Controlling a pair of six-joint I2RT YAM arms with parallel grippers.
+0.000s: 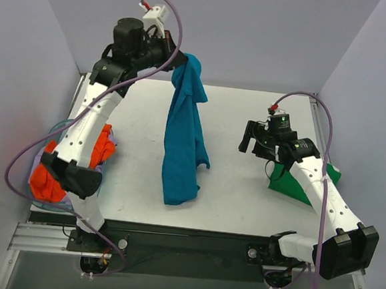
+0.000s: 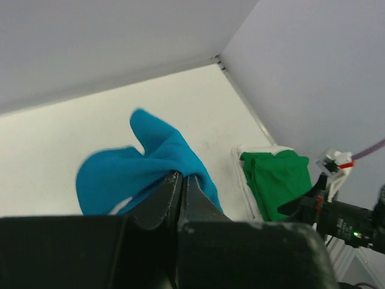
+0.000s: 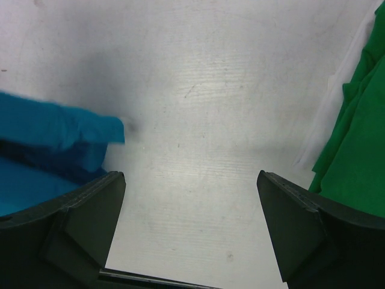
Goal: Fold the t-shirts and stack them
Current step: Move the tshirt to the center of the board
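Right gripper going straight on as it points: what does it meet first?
The right gripper likely meets bare table, in the gap between the teal shirt and the green shirt.

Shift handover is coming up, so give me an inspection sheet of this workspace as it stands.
Surface: white table, faint scuffs.
Job's things: teal t-shirt hangs from the left gripper, lower end reaching the table; green t-shirt lies at the right edge; orange t-shirt is heaped at the left edge.
Clutter: nothing seen.
Grippers: left gripper raised, shut on the teal t-shirt; right gripper open above the table, nothing between its fingers.
Cables: purple cables, one looping along each arm.
Surroundings: plain walls on three sides.
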